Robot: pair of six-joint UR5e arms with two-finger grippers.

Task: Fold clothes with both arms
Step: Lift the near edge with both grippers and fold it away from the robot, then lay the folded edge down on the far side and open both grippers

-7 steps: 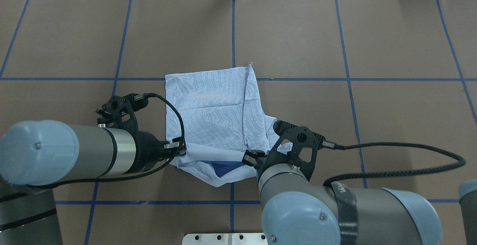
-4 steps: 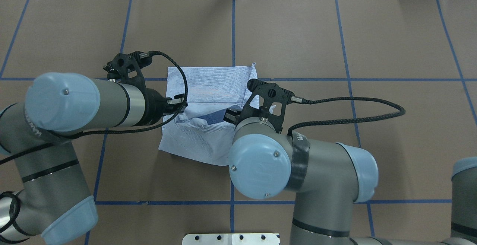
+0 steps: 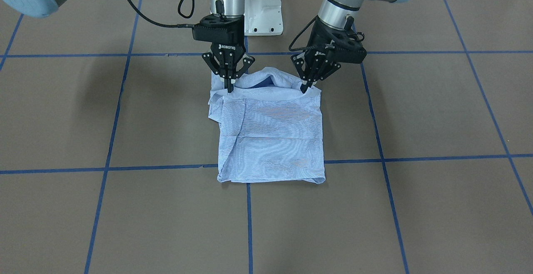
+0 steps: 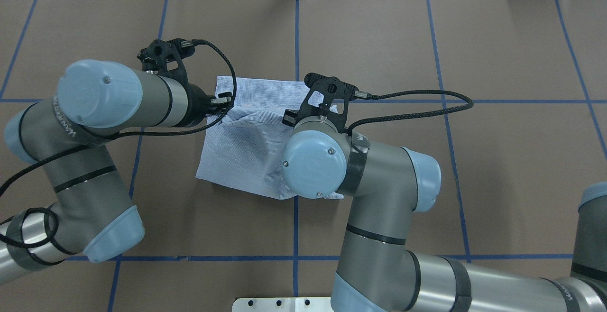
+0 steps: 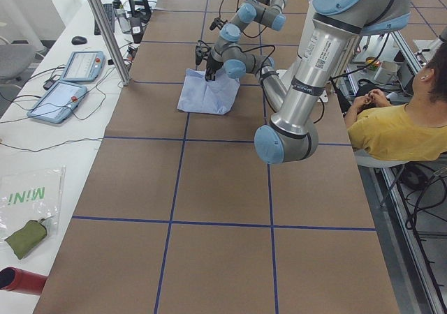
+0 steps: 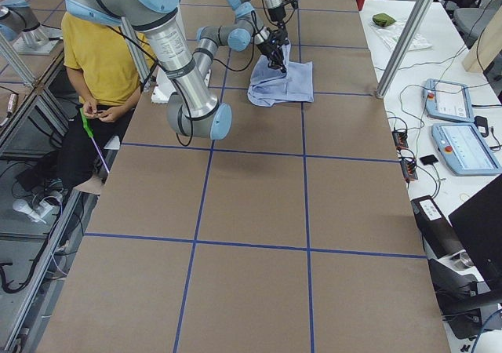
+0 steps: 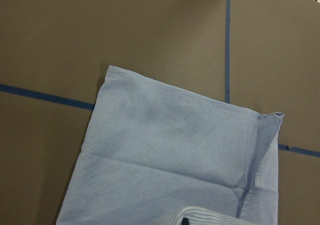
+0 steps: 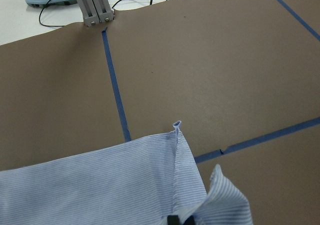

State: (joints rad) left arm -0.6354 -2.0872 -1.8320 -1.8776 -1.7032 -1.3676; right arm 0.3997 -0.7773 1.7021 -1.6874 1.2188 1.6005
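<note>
Shirt (image 3: 270, 136): partly folded, middle of the table (image 3: 416, 203). Its robot-side edge is raised, pinched at one corner by my left gripper (image 3: 307, 87), at the other by my right gripper (image 3: 229, 88). Step, as I judge: folding in half. Next: carry both corners level to the far hem, then let go.

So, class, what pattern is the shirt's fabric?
The shirt has fine blue-and-white stripes; left wrist view shows it best.
</note>
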